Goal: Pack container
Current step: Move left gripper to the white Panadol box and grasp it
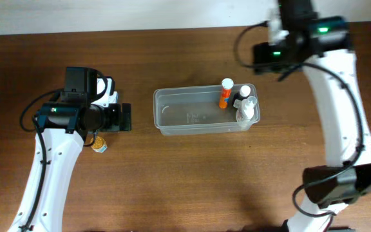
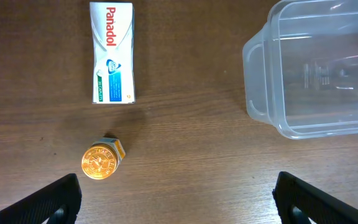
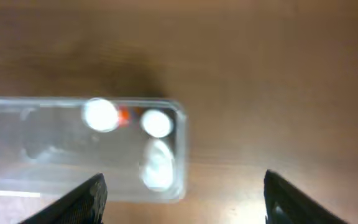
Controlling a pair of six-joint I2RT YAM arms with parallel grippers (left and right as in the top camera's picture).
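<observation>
The clear plastic container [image 1: 185, 119] lies in the middle of the table. At its right end stand an orange bottle with a white cap [image 1: 225, 93], a dark bottle with a white cap [image 1: 243, 93] and a clear bottle [image 1: 247, 111]. My left gripper [image 2: 178, 202] is open and empty, left of the container [image 2: 316, 74]. A white Panadol box [image 2: 112, 53] and a small gold-lidded jar [image 2: 101, 160] lie on the table ahead of it. My right gripper [image 3: 182, 202] is open and empty, high above the container's right end [image 3: 42, 149]; that view is blurred.
The wooden table [image 1: 192, 174] runs to a pale wall at the back. The gold-lidded jar [image 1: 100, 145] sits beside the left arm [image 1: 50, 167]. The right arm [image 1: 340, 109] reaches along the right side, its base at the front right corner.
</observation>
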